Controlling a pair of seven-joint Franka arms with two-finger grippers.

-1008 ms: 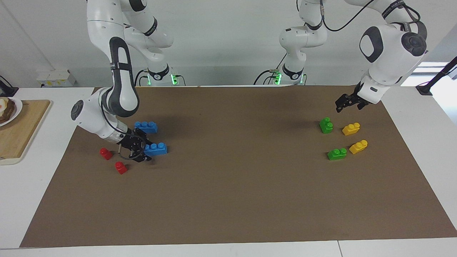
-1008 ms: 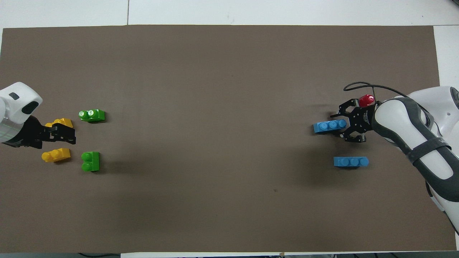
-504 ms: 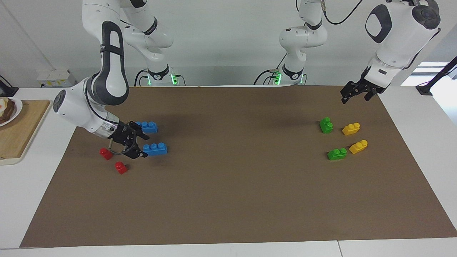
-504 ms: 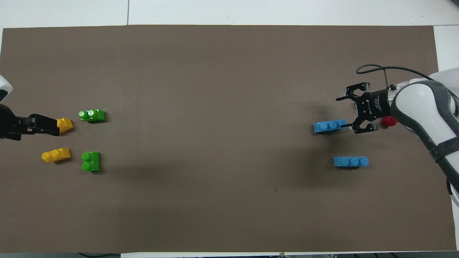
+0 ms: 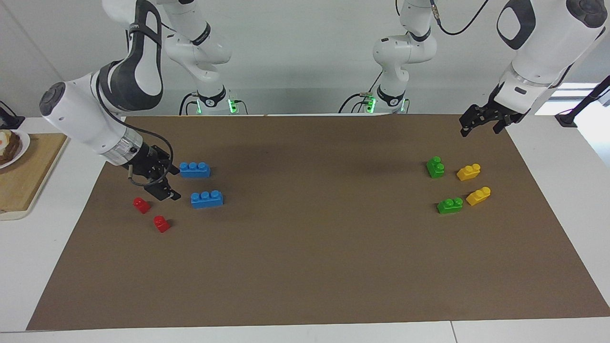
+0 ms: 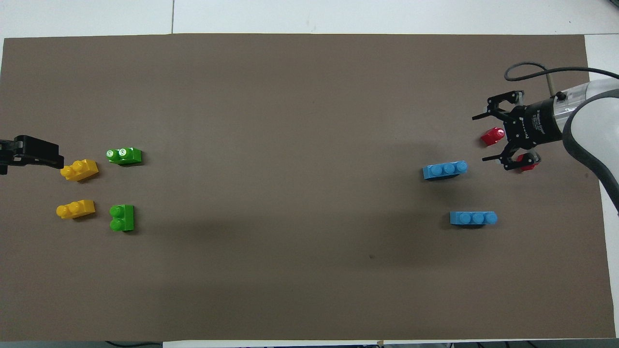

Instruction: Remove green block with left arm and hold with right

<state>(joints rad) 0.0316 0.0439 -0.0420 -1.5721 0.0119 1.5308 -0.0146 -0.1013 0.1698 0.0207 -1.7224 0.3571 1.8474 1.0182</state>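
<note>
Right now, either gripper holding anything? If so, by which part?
Nothing is held. The left gripper is in the air near the mat's edge, the right gripper is open above the red bricks. Both green blocks lie untouched.

Two green blocks (image 5: 435,167) (image 5: 450,205), two yellow bricks (image 5: 468,172) (image 5: 478,196), two blue bricks (image 5: 195,169) (image 5: 207,199), two red bricks (image 5: 141,205) (image 5: 161,223), all lay on one brown mat (image 5: 314,238).

You see two green blocks (image 5: 435,167) (image 5: 450,205), glossy moulded plastic with smooth studs, as are the yellow bricks (image 5: 468,172), blue bricks (image 5: 207,198) and red pieces (image 5: 141,205). The brown mat (image 5: 314,267) looks matt, like paper or card, over a smooth white tabletop (image 5: 28,267). Arm shells (image 5: 76,114) are glossy white plastic; the cutting board (image 5: 24,176) looks like pale wood.
</note>
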